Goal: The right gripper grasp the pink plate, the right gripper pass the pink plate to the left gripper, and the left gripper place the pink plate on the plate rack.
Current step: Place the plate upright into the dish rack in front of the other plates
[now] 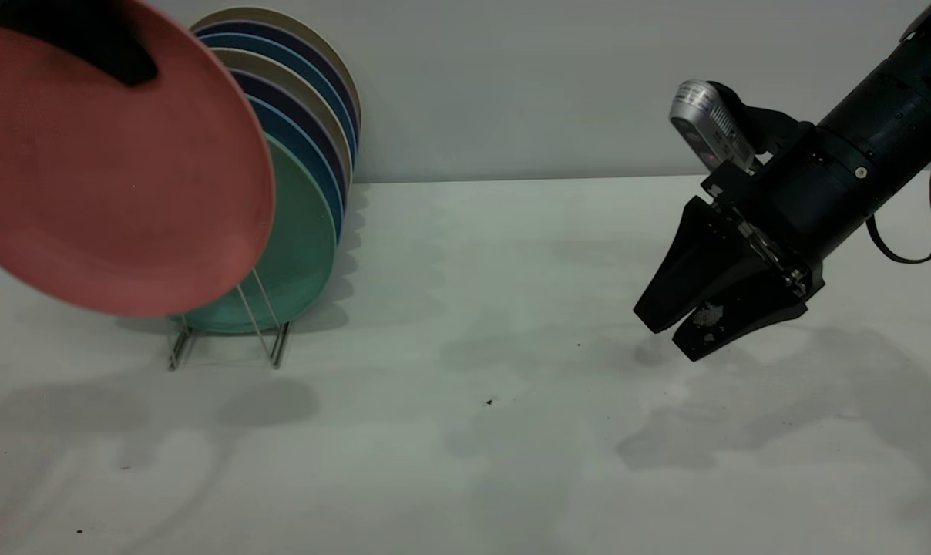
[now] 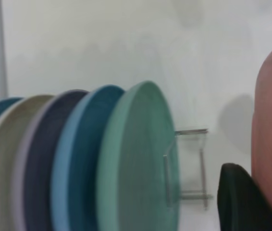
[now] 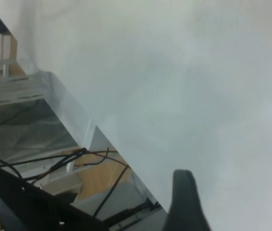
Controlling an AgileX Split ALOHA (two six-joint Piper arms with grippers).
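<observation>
Left gripper (image 1: 119, 65): dark tapered jaw clamped on the rim of the pink plate (image 1: 111, 177).
Pink plate: round, matte salmon, tilted in the air, just left of the plate rack (image 1: 269, 339).
Plate rack: thin silvery wire, teal-green plate (image 1: 304, 254) frontmost.
Right gripper (image 1: 677, 327): black wedge jaws wide open, empty, far right above the table (image 1: 465, 432).

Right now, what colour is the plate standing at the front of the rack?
Teal-green; the front plate in the plate rack shows best in the left wrist view.

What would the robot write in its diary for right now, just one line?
left end effector: holding pink plate tilted, above table | plate rack: front slot free, teal plate foremost | right end effector: empty, apart, over table | phase: placing
</observation>
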